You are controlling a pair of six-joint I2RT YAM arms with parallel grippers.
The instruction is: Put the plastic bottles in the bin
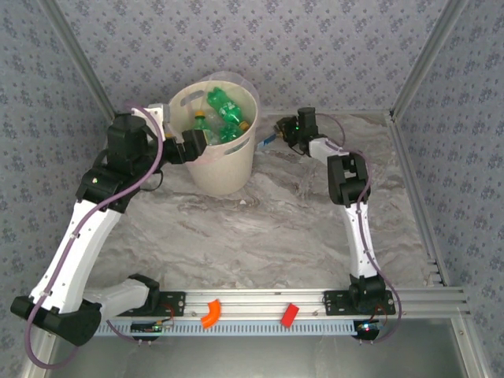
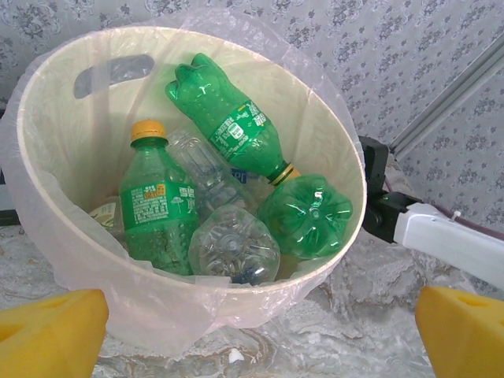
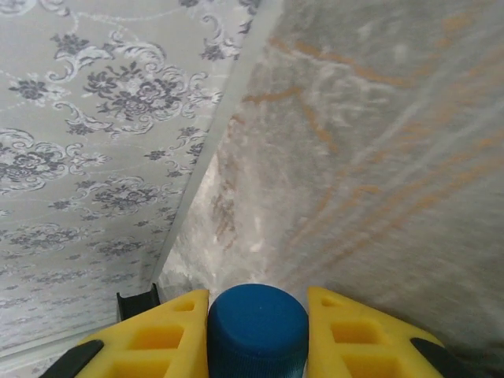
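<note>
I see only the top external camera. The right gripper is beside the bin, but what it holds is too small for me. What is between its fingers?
Observer: A blue bottle cap, gripped between the yellow fingers of the right gripper.
Operator: And the left gripper, is it open or shut?
Observer: The left gripper is open. Its jaws stand wide apart and hold nothing.
Operator: What lies in the bin?
Observer: In the bin there are three green bottles and at least two clear bottles. What lies under them is hidden.
</note>
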